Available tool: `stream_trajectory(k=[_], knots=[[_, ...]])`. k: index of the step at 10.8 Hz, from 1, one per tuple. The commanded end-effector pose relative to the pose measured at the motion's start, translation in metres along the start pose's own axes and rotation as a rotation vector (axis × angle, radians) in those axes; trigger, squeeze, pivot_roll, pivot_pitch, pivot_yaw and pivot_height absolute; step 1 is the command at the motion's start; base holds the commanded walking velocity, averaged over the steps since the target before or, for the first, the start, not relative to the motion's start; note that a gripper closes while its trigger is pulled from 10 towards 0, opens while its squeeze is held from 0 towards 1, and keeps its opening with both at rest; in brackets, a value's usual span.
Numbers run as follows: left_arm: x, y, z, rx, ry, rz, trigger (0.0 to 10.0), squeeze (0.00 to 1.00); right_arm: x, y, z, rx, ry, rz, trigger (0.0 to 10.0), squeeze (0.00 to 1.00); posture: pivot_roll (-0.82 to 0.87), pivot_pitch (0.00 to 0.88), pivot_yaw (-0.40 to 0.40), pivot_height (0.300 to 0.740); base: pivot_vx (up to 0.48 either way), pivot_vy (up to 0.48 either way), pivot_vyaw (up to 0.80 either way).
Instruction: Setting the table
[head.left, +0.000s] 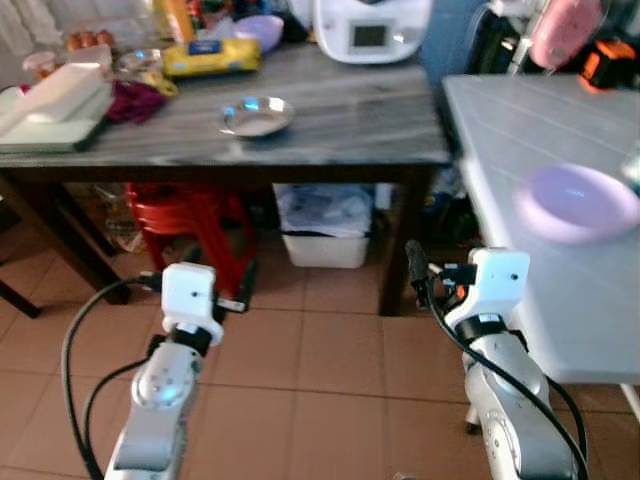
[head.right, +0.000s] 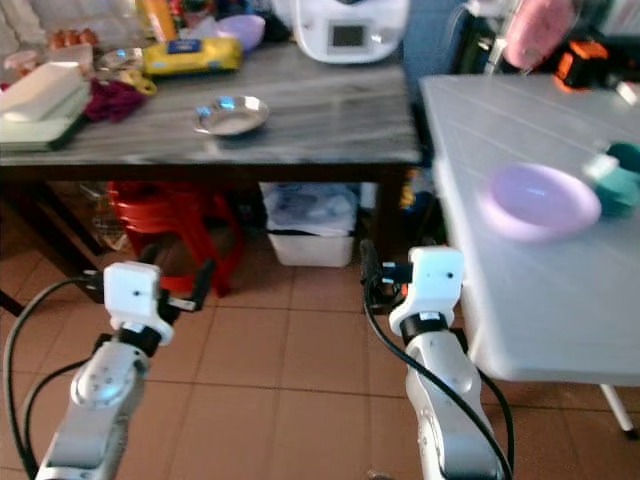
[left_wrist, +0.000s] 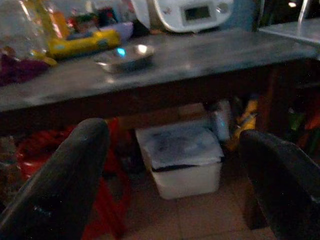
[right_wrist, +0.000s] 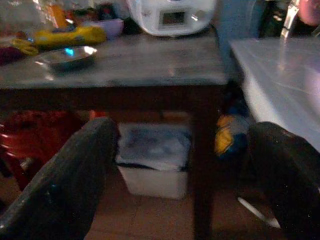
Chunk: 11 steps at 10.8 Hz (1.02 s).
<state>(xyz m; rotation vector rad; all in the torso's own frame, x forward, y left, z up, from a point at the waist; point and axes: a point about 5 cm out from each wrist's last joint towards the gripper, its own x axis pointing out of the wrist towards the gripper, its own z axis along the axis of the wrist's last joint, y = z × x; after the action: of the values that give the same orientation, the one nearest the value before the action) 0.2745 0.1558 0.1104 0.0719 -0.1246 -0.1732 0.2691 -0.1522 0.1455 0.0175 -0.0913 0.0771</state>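
- Looking down from the head, the left eye view showed a small steel dish (head.left: 257, 116) on the grey wooden table (head.left: 340, 140), well ahead of both arms. A lilac bowl (head.left: 577, 203) sat on the white table (head.left: 560, 290) at the robot's right. The left gripper (head.left: 240, 292) and the right gripper (head.left: 416, 268) were held in front of the tables, higher than the table top, each empty.
- The right eye view showed the same layout; the lilac bowl lay near a teal object (head.right: 618, 185) too blurred to identify.
- The left wrist view showed two black fingers (left_wrist: 65, 175) spread wide apart with nothing between them, and the steel dish on the table beyond.
- The right wrist view likewise showed fingers (right_wrist: 70, 175) parted and empty.
- Handling judgement: the steel dish appeared light, rigid and slippery; a pinch across its thin rim seemed the only purchase. The lilac bowl looked light, probably plastic and not fragile; its raised rim offered the best hold.
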Motion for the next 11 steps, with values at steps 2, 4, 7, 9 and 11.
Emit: stream_trajectory(k=[2, 4, 7, 9, 11], knots=[[-0.001, -0.001, 0.003, 0.006, -0.007, -0.027, 10.0, 0.0, -0.001, -0.001, 0.002, 0.011, -0.008, -0.006, 10.0, 0.0, -0.1, 0.137, 0.089, 0.74, 0.0, -0.411, 0.0], [-0.001, -0.003, 0.003, -0.03, -0.012, -0.034, 10.0, 0.0, 0.0, 0.0, 0.002, 0.017, -0.006, -0.006, 10.0, 0.0, -0.1, 0.14, 0.091, 0.74, 0.0, -0.199, 0.0], [0.0, -0.007, 0.006, -0.078, -0.012, -0.068, 10.0, 0.0, 0.004, -0.002, 0.007, 0.03, -0.02, -0.023, 10.0, 0.0, -0.1, 0.147, 0.093, 0.74, 0.0, 0.0, 0.0], [-0.001, -0.008, 0.008, -0.1, -0.017, -0.088, 10.0, 0.0, 0.01, -0.009, 0.019, -0.032, -0.062, -0.067, 10.0, 0.0, -0.1, 0.157, 0.093, 0.74, 0.0, 0.0, 0.0], [-0.002, -0.016, 0.009, -0.166, 0.005, -0.135, 10.0, 0.0, 0.016, -0.018, 0.027, -0.187, -0.081, -0.096, 10.0, 0.0, -0.11, 0.164, 0.092, 0.74, 0.0, 0.0, 0.0]])
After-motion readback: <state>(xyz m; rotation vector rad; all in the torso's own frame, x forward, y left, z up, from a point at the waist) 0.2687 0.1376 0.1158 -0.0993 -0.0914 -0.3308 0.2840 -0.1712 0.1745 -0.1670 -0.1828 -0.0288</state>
